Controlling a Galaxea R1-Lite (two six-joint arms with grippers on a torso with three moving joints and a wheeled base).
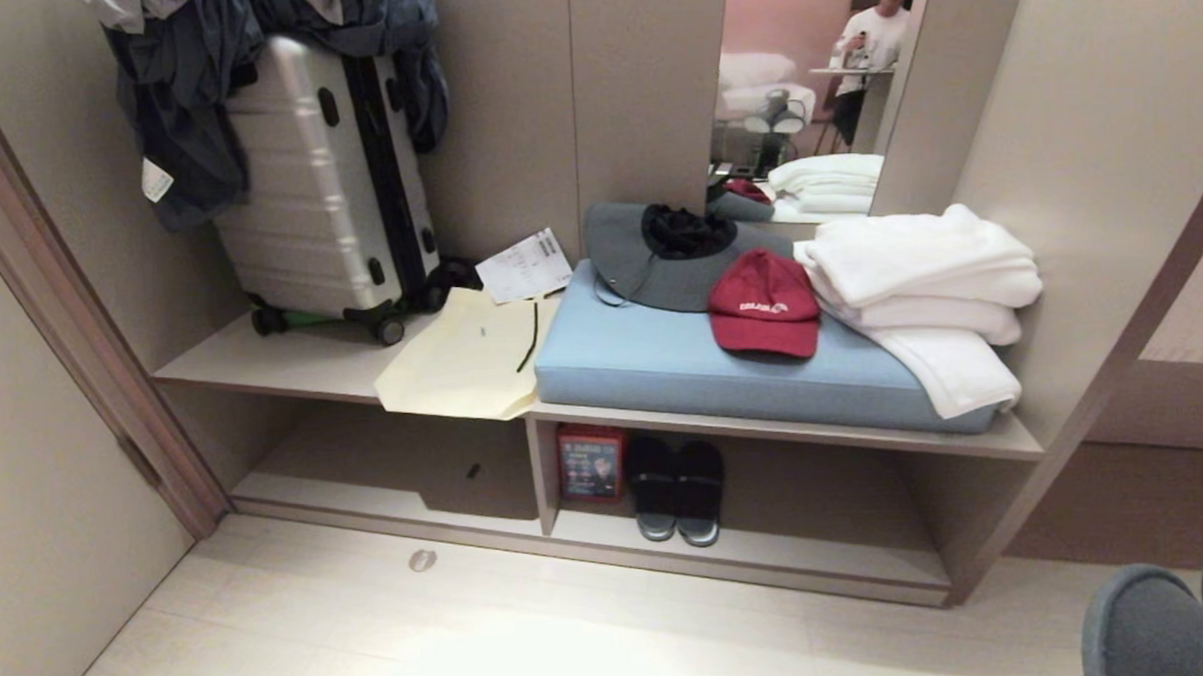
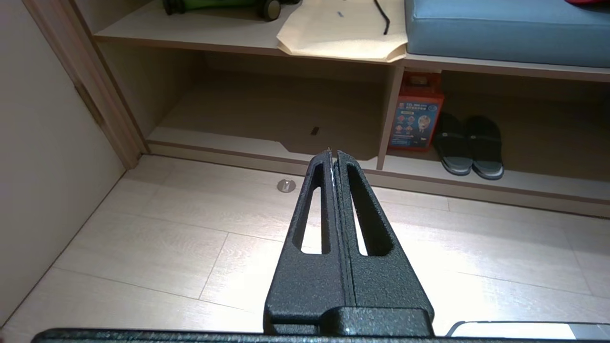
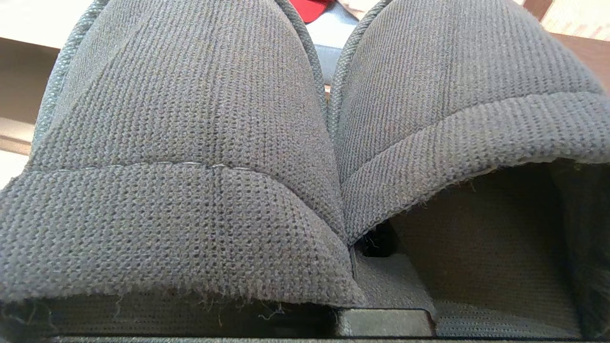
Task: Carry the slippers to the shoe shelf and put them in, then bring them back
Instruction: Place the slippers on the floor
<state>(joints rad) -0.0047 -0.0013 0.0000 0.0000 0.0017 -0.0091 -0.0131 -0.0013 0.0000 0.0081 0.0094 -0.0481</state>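
While you look down from the head view, the shoe shelf (image 1: 735, 428) sits ahead under a blue cushion (image 1: 682, 360), its right compartment already holding a darker pair of sandals (image 1: 677, 487) beside a red box (image 1: 590, 463), and the grey-blue slippers (image 1: 1162, 624) show only as rounded toes at the lower right corner, well short of it. From the left wrist view, the left gripper (image 2: 332, 153) hangs idle over the floor, its jaws pressed together on nothing. From the right wrist view, the slippers fill the picture side by side, toes pointing away; the right gripper is hidden between them, clenched, apparently pinching their inner edges so both travel together
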